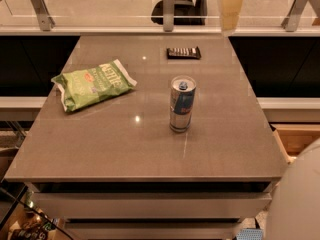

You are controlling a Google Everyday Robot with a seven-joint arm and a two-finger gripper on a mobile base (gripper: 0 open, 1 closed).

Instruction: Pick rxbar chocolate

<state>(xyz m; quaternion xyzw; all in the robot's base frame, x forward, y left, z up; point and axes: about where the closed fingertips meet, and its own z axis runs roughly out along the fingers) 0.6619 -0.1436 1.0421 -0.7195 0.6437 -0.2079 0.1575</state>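
Observation:
The rxbar chocolate (183, 53) is a small flat dark bar with a row of pale markings. It lies flat near the far edge of the grey table (125, 149), right of centre. My gripper (231, 24) is the pale cream piece hanging at the top of the camera view. It is raised above the table's far right corner, to the right of the bar and apart from it. It holds nothing that I can see. Part of my white arm (300, 199) fills the lower right corner.
A green chip bag (92, 84) lies at the table's left. A silver-blue drink can (182, 104) stands upright in the middle, in front of the bar. A glass railing with metal posts (169, 6) and a dark chair (182, 9) are behind the table.

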